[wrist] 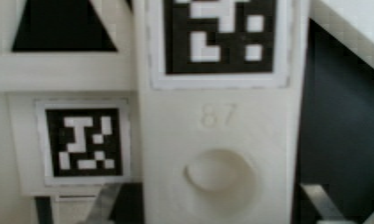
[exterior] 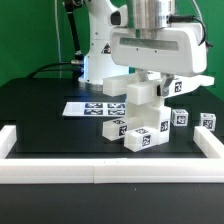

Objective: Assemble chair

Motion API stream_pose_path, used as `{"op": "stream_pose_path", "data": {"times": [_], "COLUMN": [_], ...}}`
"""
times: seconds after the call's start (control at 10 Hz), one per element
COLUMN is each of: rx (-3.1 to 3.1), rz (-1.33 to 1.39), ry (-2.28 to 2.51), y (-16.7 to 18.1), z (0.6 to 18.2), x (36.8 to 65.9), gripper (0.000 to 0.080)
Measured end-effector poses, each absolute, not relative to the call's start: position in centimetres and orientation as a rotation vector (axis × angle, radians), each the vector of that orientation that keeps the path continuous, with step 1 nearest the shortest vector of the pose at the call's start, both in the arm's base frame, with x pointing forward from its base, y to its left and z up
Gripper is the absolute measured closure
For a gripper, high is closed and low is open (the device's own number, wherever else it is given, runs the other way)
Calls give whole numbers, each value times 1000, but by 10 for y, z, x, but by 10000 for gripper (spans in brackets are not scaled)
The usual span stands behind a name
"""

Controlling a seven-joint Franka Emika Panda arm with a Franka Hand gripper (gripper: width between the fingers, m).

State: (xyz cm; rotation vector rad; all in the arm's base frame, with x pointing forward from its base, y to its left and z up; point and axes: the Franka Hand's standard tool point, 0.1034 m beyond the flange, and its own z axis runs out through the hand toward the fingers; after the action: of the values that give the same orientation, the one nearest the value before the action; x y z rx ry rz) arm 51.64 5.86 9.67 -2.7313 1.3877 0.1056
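My gripper [exterior: 146,82] reaches down from above over the middle of the table. It is shut on a level white chair bar [exterior: 141,102], one finger on each side. In the wrist view this bar [wrist: 216,120] fills the middle, with a tag at one end and a round dimple near the gripper [wrist: 216,208]. One finger [wrist: 319,200] shows on each side of the bar. A second tagged chair piece [wrist: 81,135] lies beside it. More chair pieces lie under and around the bar: a low block [exterior: 114,128], a tagged block [exterior: 141,138] and two small cubes [exterior: 180,117] [exterior: 207,120].
The marker board [exterior: 88,107] lies flat behind the pieces at the exterior view's left. A long low white border rail [exterior: 100,172] runs along the table's front, with side rails [exterior: 12,140] [exterior: 208,143]. The robot's base [exterior: 100,55] stands at the back.
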Motion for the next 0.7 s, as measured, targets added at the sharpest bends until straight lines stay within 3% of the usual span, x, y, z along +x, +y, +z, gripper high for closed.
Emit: {"op": "stream_pose_path", "data": {"times": [0.3, 0.4, 0.5, 0.6, 0.7], "rx": [-2734, -2734, -2734, -2734, -2734], "rz": [105, 104, 103, 103, 103], "ry": [1381, 1381, 1381, 1381, 1381], "y": [59, 59, 59, 59, 59], "z": [97, 97, 97, 97, 97], "x": [517, 517, 517, 517, 517], "gripper": [509, 453, 453, 268, 175]}}
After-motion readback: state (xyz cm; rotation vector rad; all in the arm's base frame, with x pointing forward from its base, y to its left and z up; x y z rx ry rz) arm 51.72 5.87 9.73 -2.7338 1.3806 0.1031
